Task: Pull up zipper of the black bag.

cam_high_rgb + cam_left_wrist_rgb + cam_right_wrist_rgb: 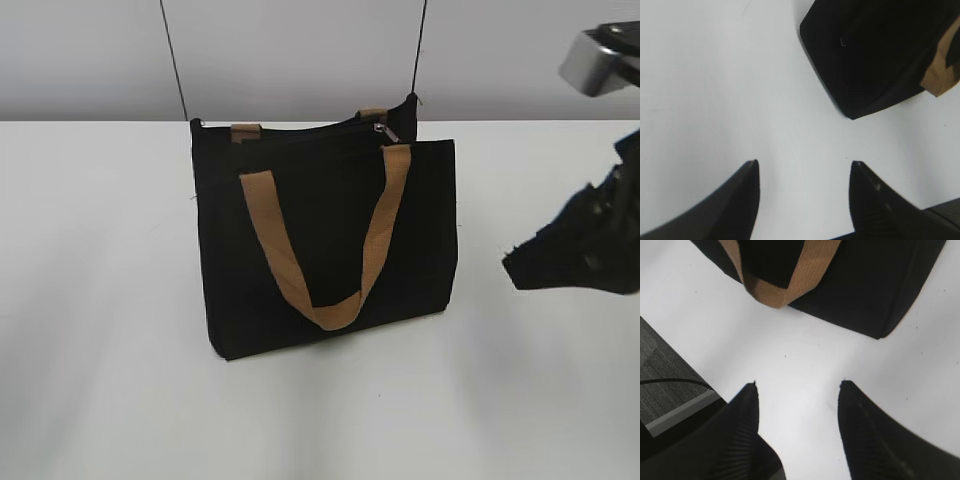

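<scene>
The black bag (330,240) stands upright in the middle of the white table, its tan strap handle hanging down the front. The small silver zipper (384,130) sits at the right end of the bag's top edge. My right gripper (515,270) hangs open and empty to the right of the bag; its wrist view shows the bag's lower corner (875,285) ahead of the open jaws (797,385). My left gripper (805,164) is open and empty over bare table, with a bag corner (865,60) ahead on the right. The left gripper is out of the exterior view.
The white table (100,300) spreads around the bag. Two thin black cables (175,60) rise behind the bag against the grey wall. The table's edge and dark floor (665,365) show at the left of the right wrist view.
</scene>
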Robot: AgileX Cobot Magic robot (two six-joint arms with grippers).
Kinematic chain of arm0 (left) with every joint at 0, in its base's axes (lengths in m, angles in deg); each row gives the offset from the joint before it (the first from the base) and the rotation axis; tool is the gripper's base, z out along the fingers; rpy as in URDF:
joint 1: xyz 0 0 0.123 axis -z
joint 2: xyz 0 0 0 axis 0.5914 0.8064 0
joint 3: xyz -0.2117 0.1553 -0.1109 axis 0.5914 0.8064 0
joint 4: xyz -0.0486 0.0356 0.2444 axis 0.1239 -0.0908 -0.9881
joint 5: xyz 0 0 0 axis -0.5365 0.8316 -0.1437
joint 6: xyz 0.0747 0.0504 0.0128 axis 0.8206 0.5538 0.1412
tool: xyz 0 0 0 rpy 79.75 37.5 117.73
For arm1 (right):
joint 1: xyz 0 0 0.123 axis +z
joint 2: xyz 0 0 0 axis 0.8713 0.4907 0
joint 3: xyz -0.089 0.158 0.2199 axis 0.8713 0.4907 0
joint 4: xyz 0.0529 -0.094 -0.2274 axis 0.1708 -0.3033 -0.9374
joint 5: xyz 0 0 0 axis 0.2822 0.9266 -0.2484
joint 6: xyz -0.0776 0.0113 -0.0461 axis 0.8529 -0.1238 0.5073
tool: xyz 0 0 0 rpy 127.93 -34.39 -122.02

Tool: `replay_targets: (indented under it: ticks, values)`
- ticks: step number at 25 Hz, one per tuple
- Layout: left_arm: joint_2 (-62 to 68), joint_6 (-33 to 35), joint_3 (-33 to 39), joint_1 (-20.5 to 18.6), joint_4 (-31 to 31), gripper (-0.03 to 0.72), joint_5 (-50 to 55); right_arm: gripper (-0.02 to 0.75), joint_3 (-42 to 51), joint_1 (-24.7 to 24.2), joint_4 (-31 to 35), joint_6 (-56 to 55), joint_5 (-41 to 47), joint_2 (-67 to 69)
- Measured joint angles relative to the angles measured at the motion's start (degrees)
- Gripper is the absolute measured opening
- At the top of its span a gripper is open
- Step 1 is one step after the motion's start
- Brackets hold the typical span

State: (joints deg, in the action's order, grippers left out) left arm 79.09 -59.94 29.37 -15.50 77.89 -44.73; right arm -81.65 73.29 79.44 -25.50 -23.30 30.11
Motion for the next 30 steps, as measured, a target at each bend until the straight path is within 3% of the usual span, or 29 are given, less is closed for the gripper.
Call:
replay_targets:
  ticks: [7,16,25,30]
  values:
    - [-18.37,-3.1,-0.07,0.0,-6.19,0.428,15.24,0.391,10.07,0.0,-2.17,-4.77,1.31,-19.6]
    - [-37.65,-3.48,-0.07,0.0,-8.58,0.428,26.53,0.389,15.84,0.0,-15.5,-20.05,10.76,-43.39]
    - [-43.32,-3.63,1.21,0.0,-8.58,0.409,27.39,0.389,21.74,0.0,-19.16,-24.1,13.44,-62.15]
    - [-43.32,-3.63,3.02,0.0,-8.58,0.405,22.09,0.389,21.74,0.0,-25.31,-30.73,13.33,-64.62]
